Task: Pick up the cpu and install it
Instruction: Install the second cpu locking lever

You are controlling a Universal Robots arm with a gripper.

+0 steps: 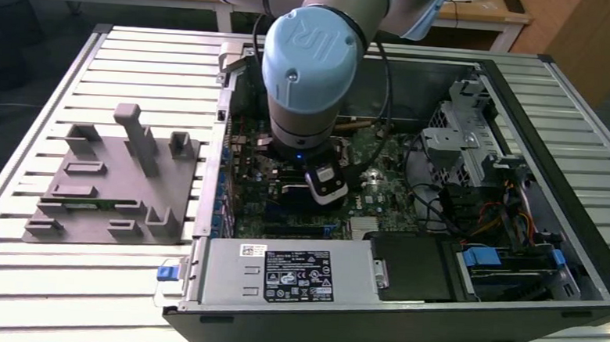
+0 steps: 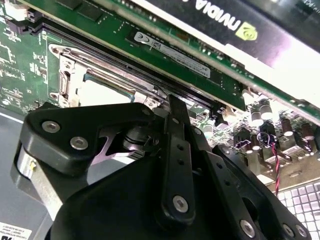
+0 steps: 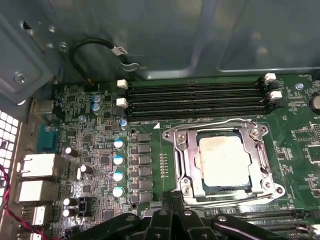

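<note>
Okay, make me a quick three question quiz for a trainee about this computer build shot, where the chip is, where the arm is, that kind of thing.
1. True or false: the cpu lies in the motherboard socket, inside its metal frame.
2. In the exterior view, the gripper hangs over: A) the grey fixture plate B) the open computer case C) the wooden desk behind.
3. Fill in: in the first wrist view, the long black memory slots beside the socket are ____ of sticks.

Key: 1 true; 2 B; 3 empty.
</note>
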